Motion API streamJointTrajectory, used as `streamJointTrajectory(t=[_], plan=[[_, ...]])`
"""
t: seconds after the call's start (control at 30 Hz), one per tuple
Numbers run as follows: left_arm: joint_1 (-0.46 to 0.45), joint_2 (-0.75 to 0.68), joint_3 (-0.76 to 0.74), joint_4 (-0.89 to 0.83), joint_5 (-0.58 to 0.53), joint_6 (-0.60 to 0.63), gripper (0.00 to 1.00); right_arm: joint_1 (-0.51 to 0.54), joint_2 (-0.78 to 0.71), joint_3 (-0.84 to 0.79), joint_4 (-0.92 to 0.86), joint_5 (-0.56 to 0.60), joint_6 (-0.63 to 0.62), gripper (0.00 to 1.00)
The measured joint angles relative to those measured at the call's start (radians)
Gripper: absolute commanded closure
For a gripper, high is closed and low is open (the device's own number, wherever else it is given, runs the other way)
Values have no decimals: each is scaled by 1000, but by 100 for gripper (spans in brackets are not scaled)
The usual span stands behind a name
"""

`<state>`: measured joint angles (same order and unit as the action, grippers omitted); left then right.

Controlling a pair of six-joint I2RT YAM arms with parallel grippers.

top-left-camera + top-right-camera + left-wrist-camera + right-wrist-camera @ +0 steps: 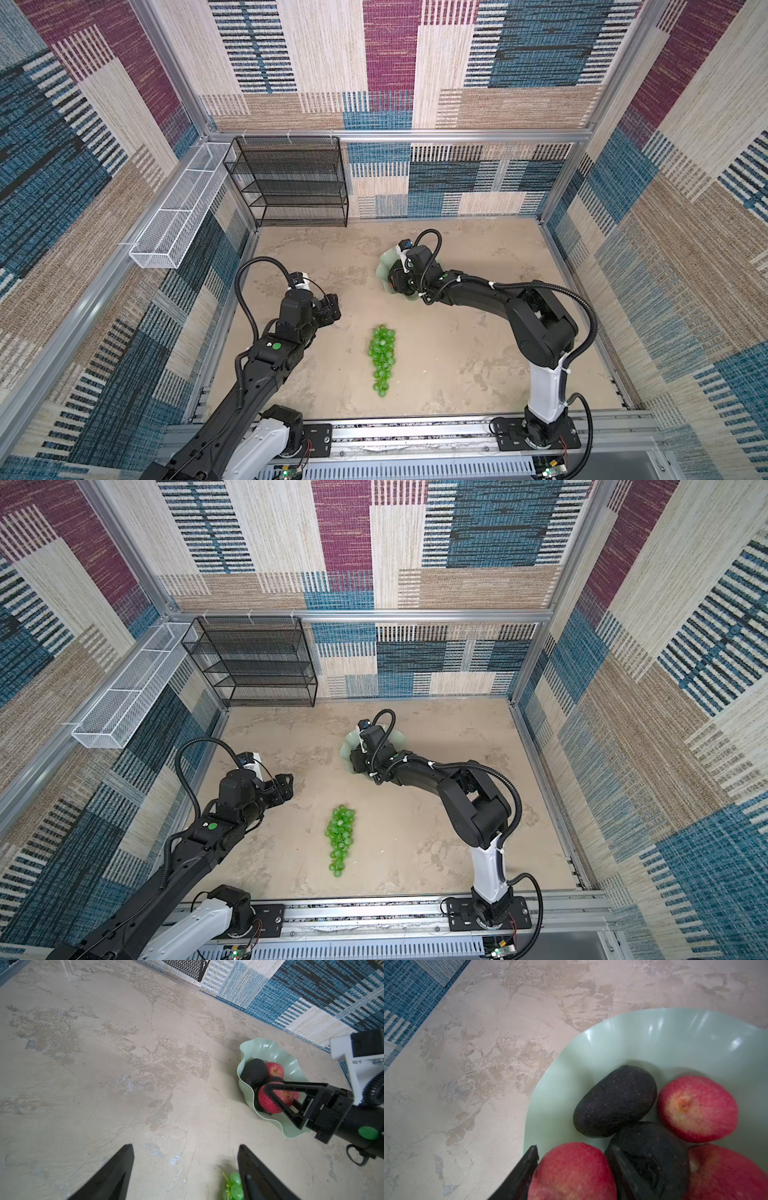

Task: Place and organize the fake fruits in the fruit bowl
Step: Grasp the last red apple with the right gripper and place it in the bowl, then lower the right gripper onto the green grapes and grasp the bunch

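Fruit bowl: the fruit bowl (pixel 654 1028) is sitting on the table (pixel 457 365) toward the back, about midway across in both top views
Already in: three apples (pixel 697 1108) and two avocados (pixel 614 1101) are lying packed together inside it
Right gripper: the right gripper (pixel 573 1147) is reaching down into the bowl with its jaws standing either side of the front apple (pixel 572 1176); whether they are pinching it or letting it go, I cannot tell
Left gripper: the left gripper (pixel 185 1146) is hovering over bare table with its fingers spread wide, carrying nothing
Grapes: the grapes (pixel 381 360) are lying on the table outside the bowl, between the two arms and closer to the rail (pixel 415 434) than the bowl is
Long axis: the bunch is running from bowl side to rail side, thick end pointing at the bowl, thin tail pointing at the rail
Turning point: the thick end is lying just to the right of the left gripper and slightly rail-ward of it, so a grasp is likely calling for jaws closing across the bunch, not along it
Nearer arm: both are looking about equally close, but the left one is standing free, so it seems the better placed
Progress: five of six fruits are looking placed; the grapes are remaining
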<state>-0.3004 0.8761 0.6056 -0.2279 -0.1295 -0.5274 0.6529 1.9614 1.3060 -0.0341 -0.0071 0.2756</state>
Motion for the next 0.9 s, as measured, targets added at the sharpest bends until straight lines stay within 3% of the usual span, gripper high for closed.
streamJointTrajectory(t=[0.3,0.47,0.67,0.9], plan=[[7,14,18,-16,-2,0,18,8,-145,-77,11,22,0,15],[10,16,21,-11,-11,2,18,115,-293,-268,43,41,-3,1],[22,25,28,-7,-22,7,18,253,-363,-474,70,2,62,0],[28,14,26,-7,-21,7,18,312,-316,-462,81,-27,90,0]])
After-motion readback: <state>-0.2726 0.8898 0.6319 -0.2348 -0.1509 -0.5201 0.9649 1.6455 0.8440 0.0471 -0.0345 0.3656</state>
